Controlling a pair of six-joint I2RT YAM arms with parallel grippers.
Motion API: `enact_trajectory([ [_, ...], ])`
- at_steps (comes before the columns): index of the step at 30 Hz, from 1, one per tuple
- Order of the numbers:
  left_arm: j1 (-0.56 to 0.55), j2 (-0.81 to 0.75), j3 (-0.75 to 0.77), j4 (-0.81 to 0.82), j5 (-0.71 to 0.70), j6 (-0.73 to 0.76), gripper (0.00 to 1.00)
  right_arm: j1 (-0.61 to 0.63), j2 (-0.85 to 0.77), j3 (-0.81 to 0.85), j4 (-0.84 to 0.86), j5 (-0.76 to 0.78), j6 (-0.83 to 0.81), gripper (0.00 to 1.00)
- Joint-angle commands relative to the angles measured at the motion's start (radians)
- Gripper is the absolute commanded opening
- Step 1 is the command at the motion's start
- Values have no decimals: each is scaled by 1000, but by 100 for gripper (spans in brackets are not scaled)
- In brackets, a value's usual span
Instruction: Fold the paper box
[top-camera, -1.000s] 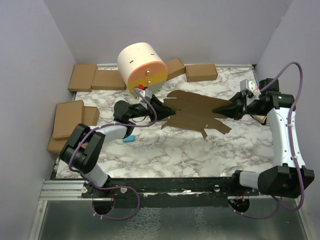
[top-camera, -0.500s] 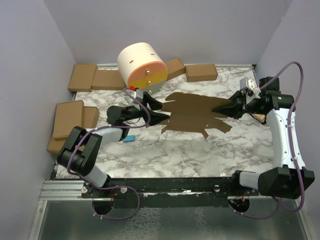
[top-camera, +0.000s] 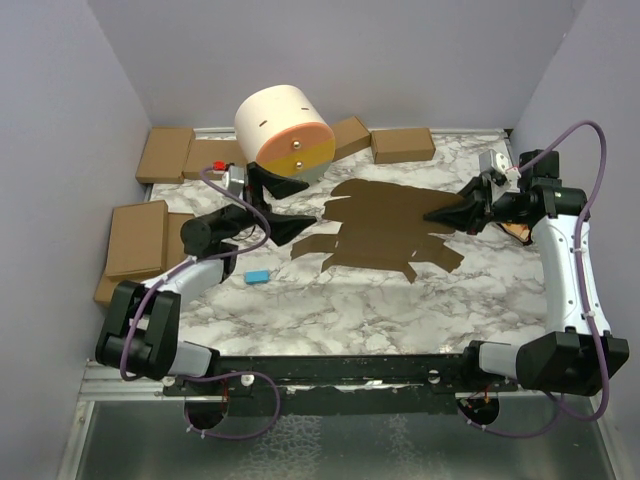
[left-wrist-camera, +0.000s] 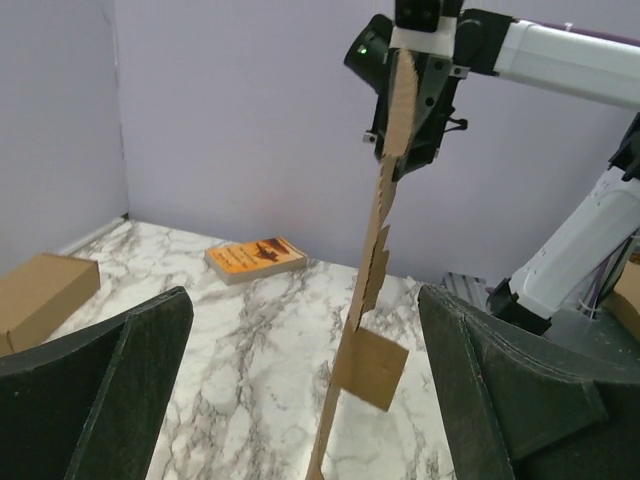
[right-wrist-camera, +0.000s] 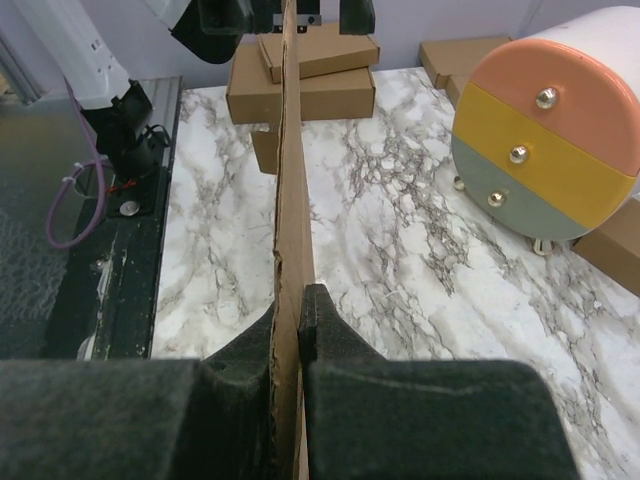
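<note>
The paper box is a wide brown die-cut sheet, held upright above the marble table. My right gripper is shut on its right edge. In the right wrist view the sheet runs edge-on away from the clamped gripper. My left gripper stands open just left of the sheet's left edge, touching nothing. In the left wrist view the sheet hangs edge-on ahead of the left gripper, between its wide-apart fingers, with a small flap drooping.
A round white, orange and yellow drum lies at the back. Ready-made cardboard boxes line the back and the left side. A small blue piece lies near the left arm. An orange booklet lies under the right arm.
My left gripper has opened, let go of the sheet's left edge and drawn back to the left. The right gripper keeps its hold and has barely moved.
</note>
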Motion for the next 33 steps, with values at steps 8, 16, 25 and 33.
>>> enact_trajectory([
  [8, -163, -65, 233, -594, -38, 384, 99, 7, 9, 4, 26, -23, 17, 1],
  [16, -201, -4, 311, -645, 7, 375, 52, 7, 14, 9, 30, -24, 18, 1],
  [25, -208, 29, 323, -490, 48, 240, 0, 7, 21, 17, 43, -20, 46, 10],
  [33, -78, -35, 267, -329, 41, 44, 0, -28, 24, 25, 157, -37, 198, 73],
])
